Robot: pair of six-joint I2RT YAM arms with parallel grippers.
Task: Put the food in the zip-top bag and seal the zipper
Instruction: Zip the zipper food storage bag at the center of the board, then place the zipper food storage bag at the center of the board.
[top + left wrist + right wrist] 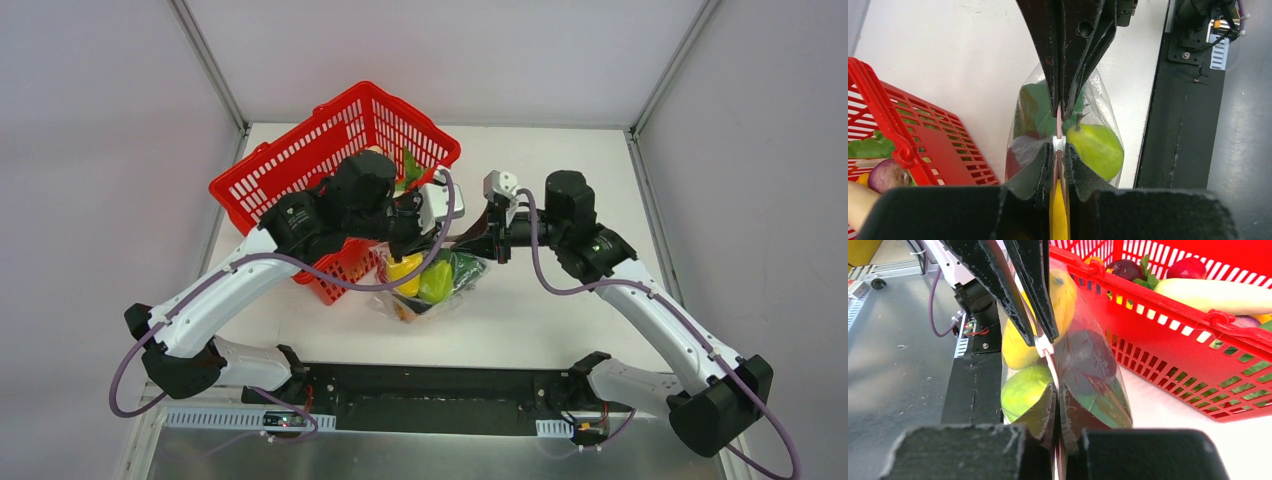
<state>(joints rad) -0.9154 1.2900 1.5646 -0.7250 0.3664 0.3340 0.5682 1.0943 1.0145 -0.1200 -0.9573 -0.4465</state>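
The clear zip-top bag (436,292) hangs between both grippers just right of the red basket. It holds a yellow piece (404,270), a green fruit (1096,149), a green leafy vegetable (1040,111) and a dark eggplant (1087,356). My left gripper (1059,151) is shut on the pink zipper (1059,122), right behind a white slider (1059,144). My right gripper (1058,396) is shut on the same mouth edge, facing the left one a short way along the strip. In the top view the left gripper (408,240) and right gripper (487,243) meet above the bag.
The red mesh basket (300,170) stands at the back left, close to the bag. It holds a white radish (1213,295), an eggplant (1126,268), a red fruit (1188,267) and green leaves (868,147). The black arm base plate (430,385) lines the near edge.
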